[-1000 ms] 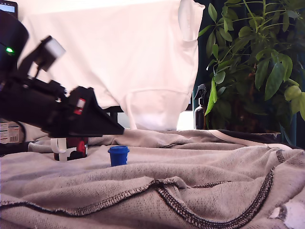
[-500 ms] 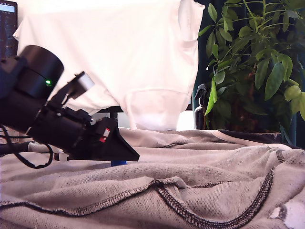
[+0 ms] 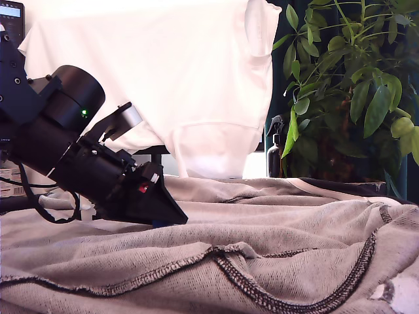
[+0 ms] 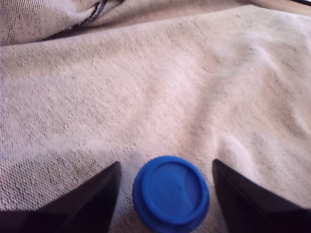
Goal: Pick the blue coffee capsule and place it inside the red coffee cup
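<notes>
While the gripper [image 4: 165,194] hangs low, its fingers [image 4: 92,194] stand apart, flanking the upright capsule [image 4: 171,191] untouched.

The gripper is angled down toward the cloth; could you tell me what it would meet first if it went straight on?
Probably the blue coffee capsule, which sits between the open gripper fingers, then the grey cloth beneath it.

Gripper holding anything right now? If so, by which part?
Nothing held. The gripper is open, its fingers either side of the blue coffee capsule with gaps showing.
</notes>
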Robot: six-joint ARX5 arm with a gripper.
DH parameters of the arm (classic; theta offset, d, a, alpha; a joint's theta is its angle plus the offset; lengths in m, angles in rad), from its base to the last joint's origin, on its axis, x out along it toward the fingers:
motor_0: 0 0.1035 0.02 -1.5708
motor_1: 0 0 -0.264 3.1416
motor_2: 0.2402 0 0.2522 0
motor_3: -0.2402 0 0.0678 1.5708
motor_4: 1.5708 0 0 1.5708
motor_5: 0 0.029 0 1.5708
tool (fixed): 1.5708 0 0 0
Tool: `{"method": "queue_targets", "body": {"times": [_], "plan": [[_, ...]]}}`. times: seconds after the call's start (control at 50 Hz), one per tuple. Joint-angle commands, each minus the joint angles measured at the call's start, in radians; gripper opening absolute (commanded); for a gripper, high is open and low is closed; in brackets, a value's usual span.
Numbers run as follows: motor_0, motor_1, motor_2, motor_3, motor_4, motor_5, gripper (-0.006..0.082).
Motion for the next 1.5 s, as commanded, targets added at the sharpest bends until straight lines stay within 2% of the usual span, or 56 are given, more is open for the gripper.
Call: {"method": "queue_targets", "body": {"times": [0.0, 0.38, 0.66, 0.92, 1.26, 1.28, 1.32, 1.36, 1.4, 1.44, 1.46, 1.48], "plan": [[-0.006, 0.009, 0.016, 0.004, 0.003, 0.005, 0.0164], [0.045, -0.061, 0.104, 0.004, -0.007, 0.005, 0.0164], [0.171, -0.142, 0.180, -0.003, -0.069, 0.005, 0.0164], [0.286, -0.151, 0.200, -0.096, -0.077, 0.004, 0.0164], [0.319, -0.151, 0.200, -0.158, -0.079, 0.004, 0.0173], [0.319, -0.151, 0.200, -0.161, -0.079, 0.004, 0.0189], [0.319, -0.151, 0.200, -0.170, -0.078, 0.005, 0.0284], [0.319, -0.151, 0.200, -0.175, -0.078, 0.005, 0.0443], [0.319, -0.151, 0.200, -0.179, -0.084, 0.004, 0.0642], [0.319, -0.151, 0.201, -0.182, -0.092, 0.005, 0.0783], [0.319, -0.151, 0.201, -0.183, -0.098, 0.005, 0.0817], [0.319, -0.151, 0.201, -0.184, -0.108, 0.005, 0.0798]]}}
